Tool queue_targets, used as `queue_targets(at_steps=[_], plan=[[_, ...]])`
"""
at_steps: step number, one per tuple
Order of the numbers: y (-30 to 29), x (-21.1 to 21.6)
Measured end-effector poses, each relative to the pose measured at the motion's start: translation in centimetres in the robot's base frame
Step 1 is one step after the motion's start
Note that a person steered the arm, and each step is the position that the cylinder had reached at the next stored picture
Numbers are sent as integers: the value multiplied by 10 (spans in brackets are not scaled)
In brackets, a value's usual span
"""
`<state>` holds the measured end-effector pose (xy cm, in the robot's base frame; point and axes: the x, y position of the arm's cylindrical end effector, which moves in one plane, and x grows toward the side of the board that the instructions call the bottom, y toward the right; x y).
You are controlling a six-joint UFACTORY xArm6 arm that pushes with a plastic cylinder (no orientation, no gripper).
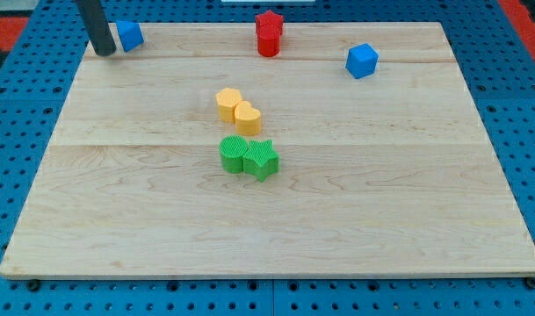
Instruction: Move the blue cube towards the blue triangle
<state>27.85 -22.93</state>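
The blue cube sits near the view's top right on the wooden board. The blue triangle lies at the view's top left, far from the cube. My tip rests on the board just left of the blue triangle, close to it or touching it; I cannot tell which. The tip is far to the left of the blue cube.
Two red blocks, one a star, stand together at the top centre, between the two blue blocks. Two yellow blocks touch each other mid-board. A green cylinder and a green star touch just below them.
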Motion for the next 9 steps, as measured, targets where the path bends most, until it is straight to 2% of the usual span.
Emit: queue_targets(at_steps=[1,2,4,7,8,9], plan=[[108,5],[163,9],[226,13],[371,90],[457,51],[446,20]])
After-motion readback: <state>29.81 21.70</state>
